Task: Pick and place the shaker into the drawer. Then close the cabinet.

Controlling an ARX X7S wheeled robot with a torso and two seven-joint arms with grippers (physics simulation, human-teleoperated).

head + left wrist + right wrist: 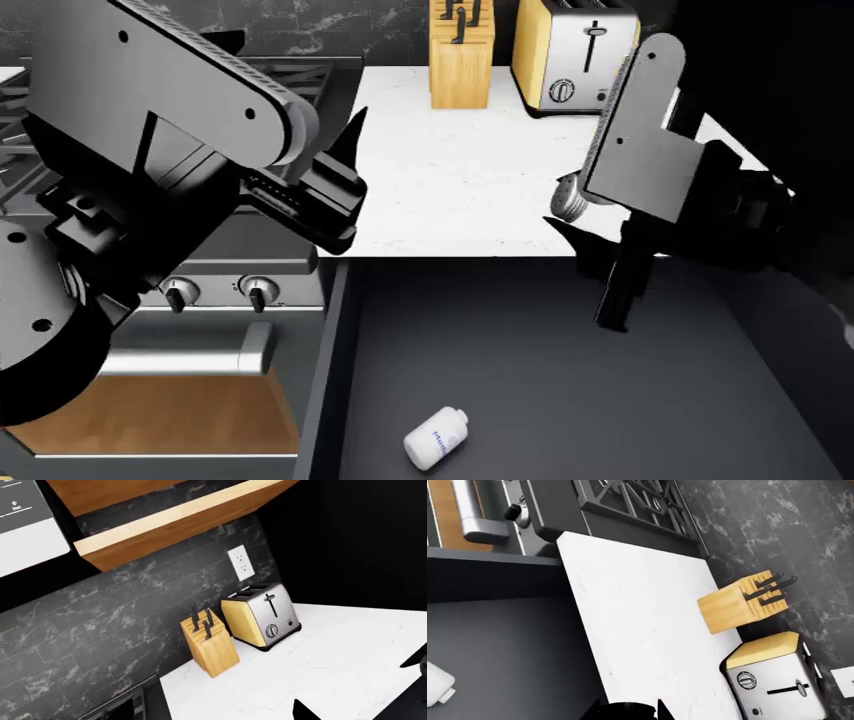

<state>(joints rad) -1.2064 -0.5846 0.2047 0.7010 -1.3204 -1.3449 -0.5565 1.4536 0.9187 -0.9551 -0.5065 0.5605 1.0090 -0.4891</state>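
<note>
The shaker (573,197), greyish with a perforated silver cap, hangs over the white counter's front edge, just behind the open drawer (561,370). My right gripper (571,216) is shut on it. In the right wrist view a dark rounded shape sits between the two fingertips of the right gripper (627,707). The drawer (500,645) is dark charcoal inside and pulled fully out. Over the counter's left part my left gripper (350,185) is open and holds nothing. In the left wrist view the left gripper (360,687) shows only its spread fingertips.
A white bottle with blue print (437,438) lies in the drawer's front left. A wooden knife block (462,52) and a toaster (577,52) stand at the counter's back. The stove (200,290) with knobs is to the left. A wall outlet (241,564) sits above the toaster.
</note>
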